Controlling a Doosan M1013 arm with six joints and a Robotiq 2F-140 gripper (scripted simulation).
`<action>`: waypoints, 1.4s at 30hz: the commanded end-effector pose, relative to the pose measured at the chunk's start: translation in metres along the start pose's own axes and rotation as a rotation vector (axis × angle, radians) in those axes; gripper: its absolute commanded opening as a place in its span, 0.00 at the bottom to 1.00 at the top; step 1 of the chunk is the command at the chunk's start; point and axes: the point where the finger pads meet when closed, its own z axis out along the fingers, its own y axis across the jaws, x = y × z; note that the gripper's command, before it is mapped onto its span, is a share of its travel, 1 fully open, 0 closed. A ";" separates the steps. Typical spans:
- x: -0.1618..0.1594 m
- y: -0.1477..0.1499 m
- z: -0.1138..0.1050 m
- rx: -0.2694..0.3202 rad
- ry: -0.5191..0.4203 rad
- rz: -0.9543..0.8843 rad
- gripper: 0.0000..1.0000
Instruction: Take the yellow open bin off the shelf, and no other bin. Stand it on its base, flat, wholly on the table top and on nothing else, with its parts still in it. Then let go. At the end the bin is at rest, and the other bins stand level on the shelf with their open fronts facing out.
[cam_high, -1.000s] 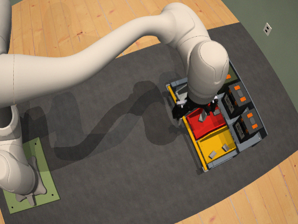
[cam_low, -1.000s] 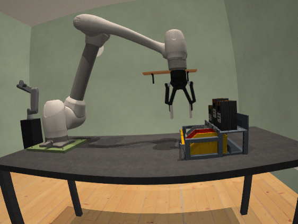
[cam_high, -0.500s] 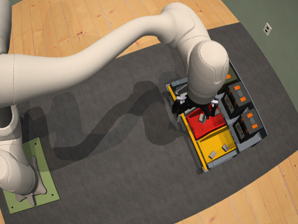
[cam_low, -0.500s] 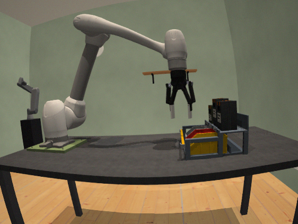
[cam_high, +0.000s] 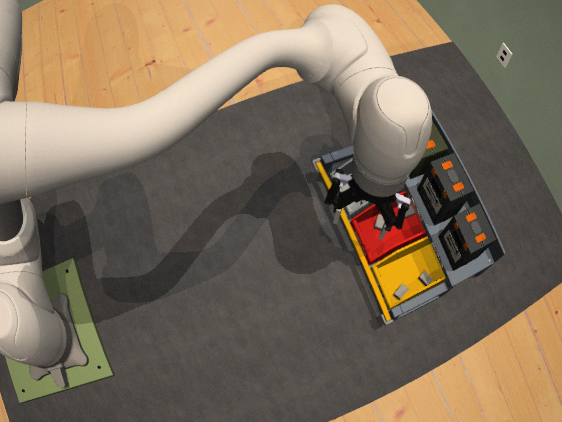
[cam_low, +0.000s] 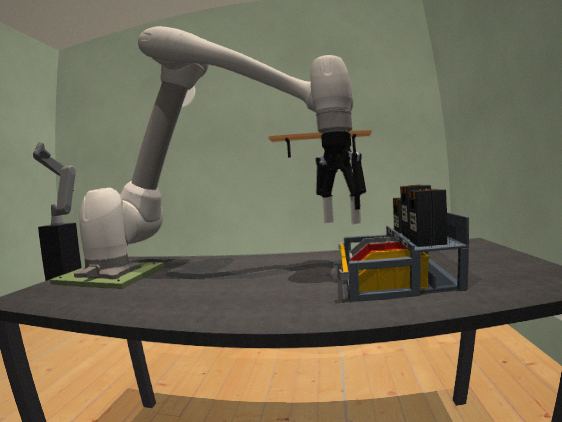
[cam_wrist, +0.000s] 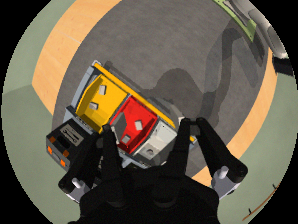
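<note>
The yellow open bin (cam_high: 410, 272) sits in the grey shelf frame (cam_high: 407, 235) at its near end, with two grey parts inside. It also shows in the side view (cam_low: 390, 275) and the wrist view (cam_wrist: 99, 98). Next to it is a red bin (cam_high: 392, 230) with grey parts, and beyond that a grey bin (cam_wrist: 158, 141), partly hidden by the arm. My gripper (cam_low: 341, 216) hangs open and empty well above the shelf, over the red and grey bins, fingers pointing down.
Two black boxes with orange tabs (cam_high: 452, 205) stand on the shelf's upper level behind the bins. A yellow bar (cam_high: 357, 250) runs along the shelf front. The robot base stands on a green plate (cam_high: 60, 330) at the table's far left. A wooden wall shelf (cam_low: 320, 136) hangs behind.
</note>
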 end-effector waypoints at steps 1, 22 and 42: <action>0.000 0.000 0.000 0.000 0.000 0.001 0.57; 0.000 0.000 0.000 0.000 0.000 0.261 0.57; 0.000 0.000 0.000 0.000 0.000 0.677 0.57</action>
